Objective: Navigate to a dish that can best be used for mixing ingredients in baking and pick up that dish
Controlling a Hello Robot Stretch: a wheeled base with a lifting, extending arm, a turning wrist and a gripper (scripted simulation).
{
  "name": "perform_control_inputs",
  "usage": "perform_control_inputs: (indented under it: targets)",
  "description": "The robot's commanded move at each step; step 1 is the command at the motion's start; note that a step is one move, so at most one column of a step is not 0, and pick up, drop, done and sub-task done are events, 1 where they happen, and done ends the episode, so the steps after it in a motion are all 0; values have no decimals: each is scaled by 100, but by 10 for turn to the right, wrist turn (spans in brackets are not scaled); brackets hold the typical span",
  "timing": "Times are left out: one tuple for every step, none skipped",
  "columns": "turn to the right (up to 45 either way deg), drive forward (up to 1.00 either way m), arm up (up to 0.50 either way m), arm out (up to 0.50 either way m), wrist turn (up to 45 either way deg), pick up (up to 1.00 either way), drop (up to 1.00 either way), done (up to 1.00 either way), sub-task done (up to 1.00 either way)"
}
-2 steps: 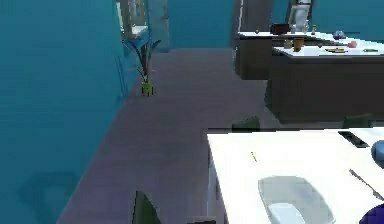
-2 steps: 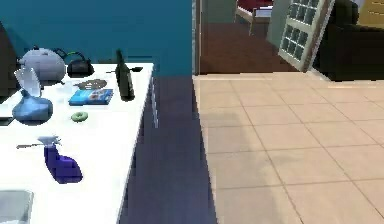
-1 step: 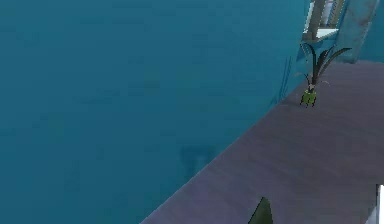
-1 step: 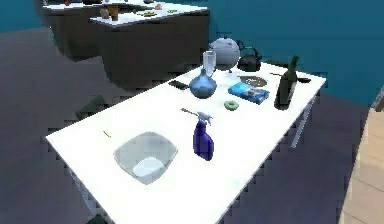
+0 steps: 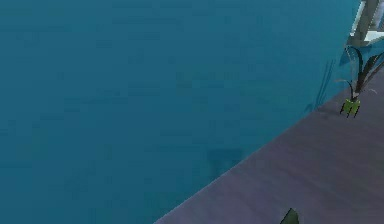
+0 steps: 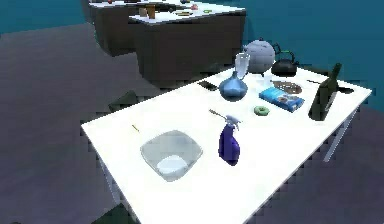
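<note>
**Ana:** One dish on the white table [image 6: 190,115] suits mixing: the pale, deep bowl [image 6: 170,156] at the near left end, just left of the purple spray bottle [image 6: 230,138].

**Ben:** So the driving step looks nearly done?

**Ana:** That is the judgement. The bowl lies on the side where the arm reaches, and the table runs close alongside the robot. Ahead, the robot faces a teal wall [image 5: 150,80], with a strip of dark floor [image 5: 300,170] to the right.

**Ben:** And the gripper?

**Ana:** Its state cannot be told from these views.

**Ben:** What does the next move call for?

**Ana:** Probably a small shift of the base to line the arm up with the bowl, then a lift above the rim and a reach outward. The spray bottle stands near, so the reach should favour the bowl's left side. The blue flask [image 6: 234,86], the dark bottle [image 6: 322,95] and the kettle [image 6: 285,66] sit well apart at the far right and should not matter.
</note>
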Motion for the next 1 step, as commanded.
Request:
perform_control_inputs:
  targets:
    - [0,0,50,0,0,0,0,0,0]
